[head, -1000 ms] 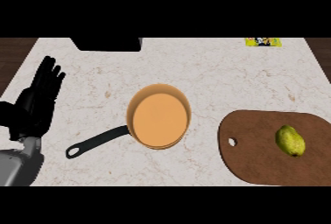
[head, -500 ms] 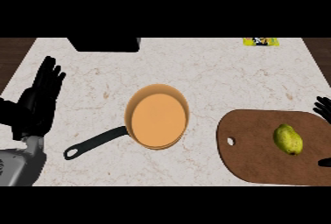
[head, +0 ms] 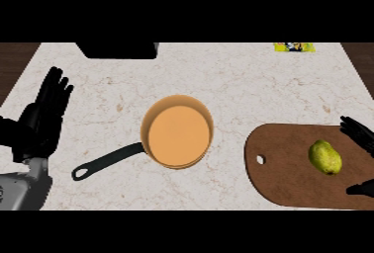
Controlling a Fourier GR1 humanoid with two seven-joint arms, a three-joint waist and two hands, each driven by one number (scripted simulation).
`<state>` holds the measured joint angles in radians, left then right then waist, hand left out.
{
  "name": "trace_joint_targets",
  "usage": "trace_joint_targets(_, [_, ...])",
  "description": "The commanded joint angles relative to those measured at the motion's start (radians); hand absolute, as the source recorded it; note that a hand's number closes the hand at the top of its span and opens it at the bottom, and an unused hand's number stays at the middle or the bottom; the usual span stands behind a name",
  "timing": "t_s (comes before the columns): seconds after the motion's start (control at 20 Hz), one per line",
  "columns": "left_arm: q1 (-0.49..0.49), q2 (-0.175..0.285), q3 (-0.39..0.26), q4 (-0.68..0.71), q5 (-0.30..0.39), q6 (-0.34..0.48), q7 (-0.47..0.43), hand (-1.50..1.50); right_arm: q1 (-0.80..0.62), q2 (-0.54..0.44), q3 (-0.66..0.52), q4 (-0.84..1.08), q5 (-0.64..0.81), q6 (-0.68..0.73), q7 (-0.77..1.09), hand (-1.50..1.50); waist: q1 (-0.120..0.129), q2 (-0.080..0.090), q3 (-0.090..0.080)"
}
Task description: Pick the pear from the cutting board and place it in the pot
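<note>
A yellow-green pear (head: 325, 156) lies on the brown cutting board (head: 285, 173) at the right. An orange pot (head: 177, 131) with a black handle (head: 107, 161) stands at the counter's middle. My right hand (head: 358, 133) comes in at the right edge, fingers straight above the pear and thumb below it, open and apart from the fruit. At the left edge my left hand (head: 42, 118) rests open with its fingers up.
A black box (head: 118, 49) stands at the counter's back edge. A small yellow packet (head: 294, 47) lies at the back right. Bare marble counter (head: 241, 84) spreads between the pot and the back edge.
My right hand has come into view at the right edge and moved leftward toward the pear. The left hand, the pot and the pear have stayed where they were.
</note>
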<state>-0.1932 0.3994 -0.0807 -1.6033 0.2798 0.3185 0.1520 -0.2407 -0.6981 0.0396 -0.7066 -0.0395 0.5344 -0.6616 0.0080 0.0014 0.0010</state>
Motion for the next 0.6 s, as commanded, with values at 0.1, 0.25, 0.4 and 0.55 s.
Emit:
trace_joint_targets(0.1, [-0.005,0.004,0.041,0.012,-0.002,-0.042,0.012,0.00,-0.016,0.077,0.012,0.015,0.021,0.031,-0.078,-1.50,-0.003,-0.001,0.000])
trace_joint_targets(0.25, [-0.006,-0.062,-0.006,0.011,-0.064,0.005,-0.014,0.00,-0.084,0.042,0.014,0.108,0.060,0.066,-0.125,-1.50,0.002,0.002,0.000])
trace_joint_targets(0.4, [-0.006,-0.018,0.051,-0.007,-0.040,-0.044,0.022,0.00,-0.063,0.084,0.030,0.140,0.097,0.017,-0.144,-1.50,0.001,0.001,0.000])
trace_joint_targets(0.55, [-0.028,-0.026,0.075,0.000,-0.030,-0.064,0.049,0.00,-0.076,0.116,0.025,0.133,0.099,-0.002,-0.112,-1.50,-0.003,0.000,0.000])
